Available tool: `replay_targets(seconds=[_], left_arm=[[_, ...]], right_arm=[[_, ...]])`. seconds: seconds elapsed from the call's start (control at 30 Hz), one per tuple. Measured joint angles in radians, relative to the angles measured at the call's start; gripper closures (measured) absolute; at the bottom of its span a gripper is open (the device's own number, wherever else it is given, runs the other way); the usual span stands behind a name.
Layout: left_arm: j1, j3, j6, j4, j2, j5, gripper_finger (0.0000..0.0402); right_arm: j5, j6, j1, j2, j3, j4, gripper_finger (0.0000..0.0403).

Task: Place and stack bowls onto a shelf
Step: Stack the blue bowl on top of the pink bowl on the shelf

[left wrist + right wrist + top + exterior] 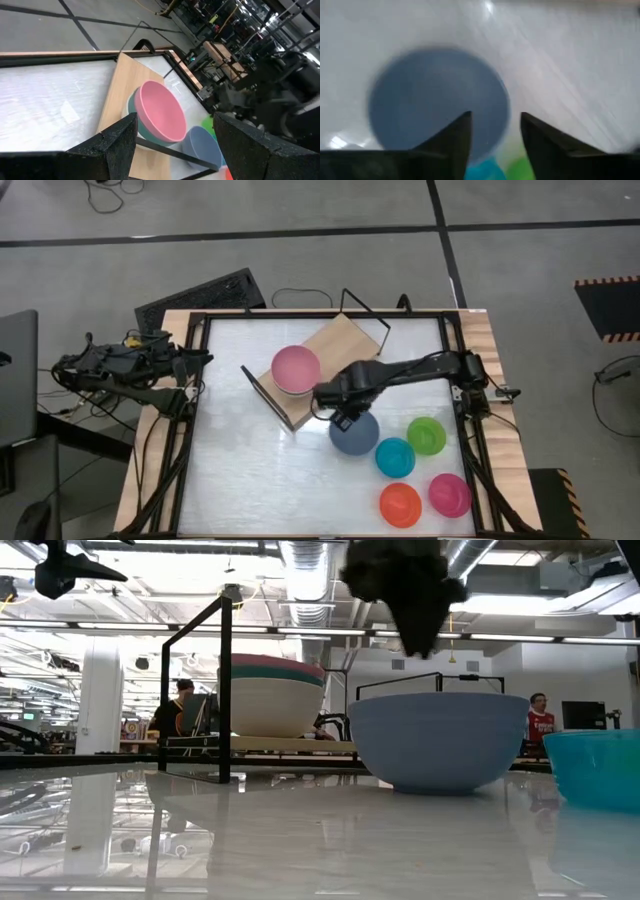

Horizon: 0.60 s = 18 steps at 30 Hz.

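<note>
The wooden shelf (340,345) lies mid-table with a stack of bowls on it, pink on top (296,369). In the low view the stack (270,695) shows white below, a teal band, then pink. A blue-grey bowl (356,436) stands on its base on the table just near the shelf. My right gripper (342,408) hovers open above it, its fingers (455,142) over the bowl's hollow (430,100) and clear of its rim in the low view (418,615). My left gripper (190,373) waits open and empty at the table's left edge.
A teal bowl (395,457), a green bowl (426,435), a red bowl (400,504) and a magenta bowl (449,494) stand at the near right. The shelf's black wire frames (268,395) rise at both its short ends. People show in the room beyond (540,720).
</note>
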Motion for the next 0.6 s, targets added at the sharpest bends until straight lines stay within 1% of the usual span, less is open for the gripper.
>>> replay_targets(seconds=[0.1,0.2,0.27,0.37,0.5,0.6], left_arm=[[0.000,0.000,-0.001,-0.001,0.000,0.012,0.0157],[0.000,0.000,0.004,-0.001,0.000,0.012,0.0157],[0.000,0.000,0.005,-0.002,0.000,0.012,0.0157],[0.000,0.000,0.004,-0.016,0.000,0.016,0.0157],[0.000,0.000,-0.002,-0.030,0.000,0.022,0.0157],[0.000,0.000,-0.012,-0.034,0.000,0.024,0.0157]], right_arm=[[-0.001,0.043,-0.009,0.001,-0.091,-0.029,0.0147],[-0.035,0.038,-0.026,0.004,-0.160,0.041,0.0118],[-0.085,0.006,-0.033,-0.008,-0.194,0.092,0.0113],[-0.107,-0.033,-0.032,-0.019,-0.241,0.156,0.0113],[-0.133,-0.072,-0.033,-0.016,-0.315,0.186,0.0114],[-0.141,-0.059,-0.038,-0.016,-0.343,0.219,0.0130]])
